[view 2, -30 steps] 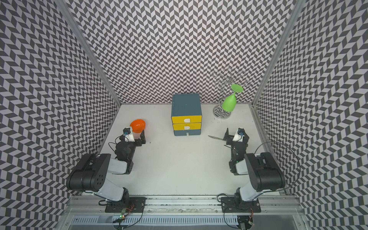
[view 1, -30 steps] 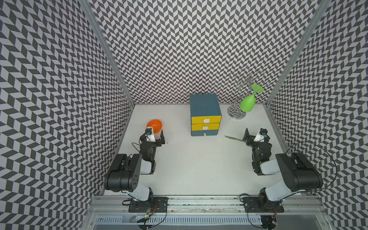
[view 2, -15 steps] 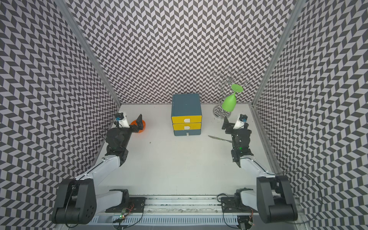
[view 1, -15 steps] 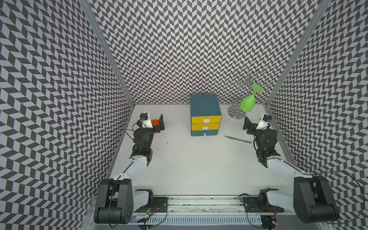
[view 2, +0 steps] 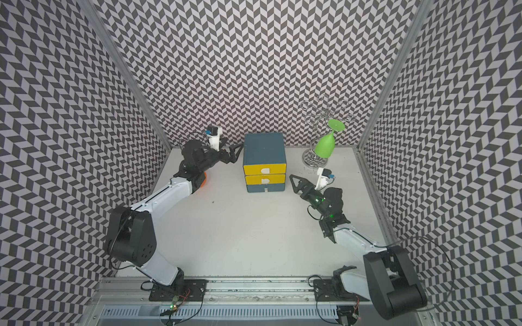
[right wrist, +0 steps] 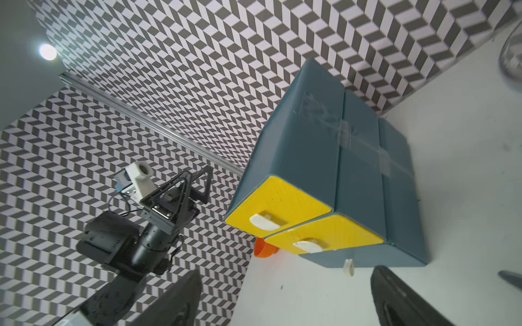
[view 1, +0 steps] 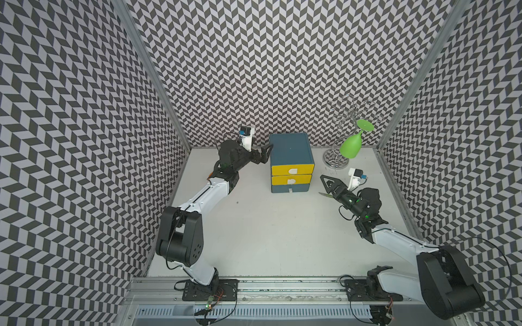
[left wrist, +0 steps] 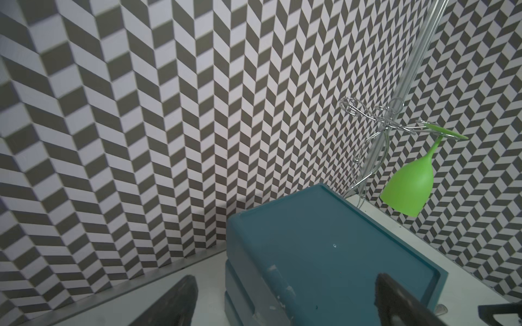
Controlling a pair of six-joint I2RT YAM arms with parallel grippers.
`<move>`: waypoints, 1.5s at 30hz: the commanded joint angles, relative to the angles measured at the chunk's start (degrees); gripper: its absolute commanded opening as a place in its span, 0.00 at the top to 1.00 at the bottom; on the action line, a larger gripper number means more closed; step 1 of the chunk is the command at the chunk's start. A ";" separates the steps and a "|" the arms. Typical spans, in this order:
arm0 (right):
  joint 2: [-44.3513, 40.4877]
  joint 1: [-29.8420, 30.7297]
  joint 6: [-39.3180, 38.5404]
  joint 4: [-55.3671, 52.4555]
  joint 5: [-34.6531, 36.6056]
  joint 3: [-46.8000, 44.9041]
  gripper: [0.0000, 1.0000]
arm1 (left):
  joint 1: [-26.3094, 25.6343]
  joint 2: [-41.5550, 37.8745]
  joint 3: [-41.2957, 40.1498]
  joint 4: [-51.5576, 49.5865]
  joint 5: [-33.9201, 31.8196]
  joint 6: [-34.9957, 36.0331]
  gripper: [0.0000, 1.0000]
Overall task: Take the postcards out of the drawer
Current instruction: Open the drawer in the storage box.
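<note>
One cabinet (view 1: 291, 146) holds two yellow drawers (view 1: 292, 170) and one blue drawer (view 1: 290, 187); right of it are one wire rack (view 1: 334, 161), one green glass (view 1: 351, 145), one thin green utensil (view 1: 324, 194); left, one orange object (view 2: 204, 181).

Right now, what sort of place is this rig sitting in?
Likely a lab test cell: chevron walls box in a white table, left arm and right arm sit on a metal rail, props include a cabinet and a glass rack.

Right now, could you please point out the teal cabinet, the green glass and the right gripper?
teal cabinet (view 1: 291, 148): in a top view, on its flat top face.
green glass (view 1: 351, 146): in a top view, on its hanging bowl.
right gripper (right wrist: 285, 272): right wrist view, midway between its open fingertips.
</note>
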 commanded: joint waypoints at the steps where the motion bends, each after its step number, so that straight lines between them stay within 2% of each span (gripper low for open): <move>1: 3.80 2.70 11.65 10.61 -2.04 0.01 0.06 | -1.43 1.24 3.78 -4.86 -0.29 -0.02 0.01; 8: 13.43 8.22 18.79 18.58 -1.73 3.34 0.12 | -2.17 6.11 10.59 -14.22 -3.80 1.32 0.01; 19: 21.81 13.24 21.91 16.54 4.53 12.66 0.16 | -2.24 11.54 14.74 -21.95 -7.28 1.49 0.01; 33: 27.69 14.76 26.53 18.25 9.71 15.35 0.24 | -2.35 13.26 15.88 -24.37 -7.60 2.60 0.01; 45: 27.98 14.90 29.75 18.86 11.08 16.37 0.31 | -2.36 13.12 15.88 -24.97 -7.39 3.43 0.01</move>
